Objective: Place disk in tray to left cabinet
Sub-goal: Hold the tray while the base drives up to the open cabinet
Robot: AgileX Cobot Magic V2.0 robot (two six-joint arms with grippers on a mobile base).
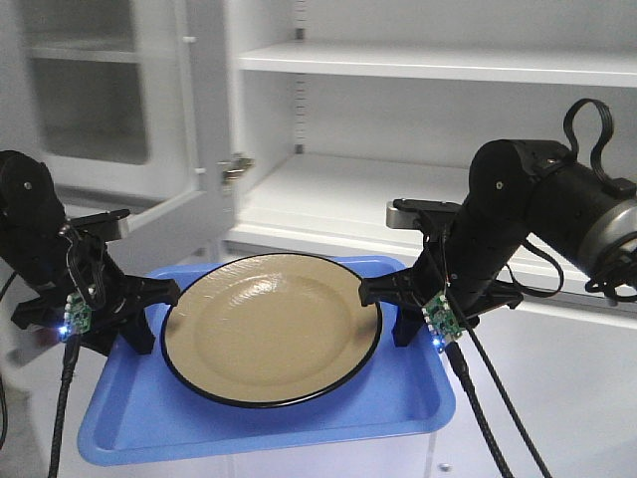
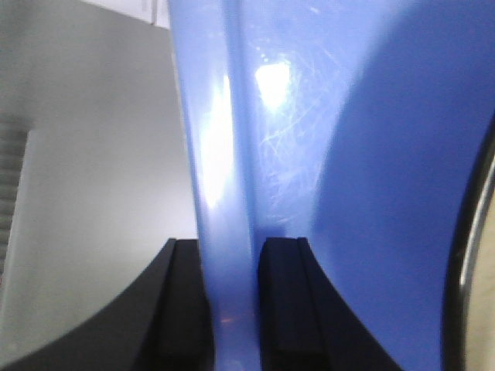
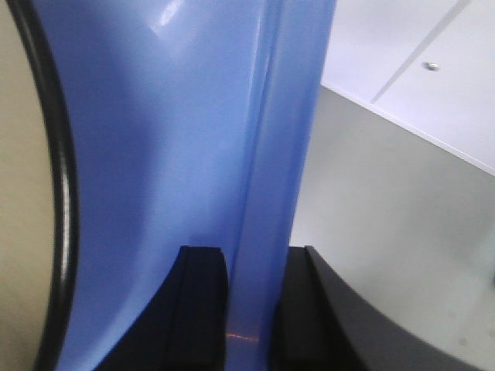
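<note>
The tan disk (image 1: 271, 327) with its thin black rim lies flat in the blue tray (image 1: 249, 423), which is held up in front of the white cabinet's lower shelf (image 1: 398, 194). My left gripper (image 1: 149, 314) is shut on the tray's left rim. In the left wrist view the rim (image 2: 224, 154) runs between the two black fingers (image 2: 282, 301), and the disk's edge (image 2: 476, 255) shows at the right. My right gripper (image 1: 393, 309) is shut on the tray's right rim (image 3: 282, 116). The right wrist view has the disk (image 3: 23, 193) at its left.
An upper shelf (image 1: 428, 65) crosses the cabinet above the lower one. A glass-panelled door (image 1: 100, 100) stands open at the left, its latch (image 1: 236, 167) beside the shelf opening. White drawer fronts (image 3: 433, 85) lie below the right gripper.
</note>
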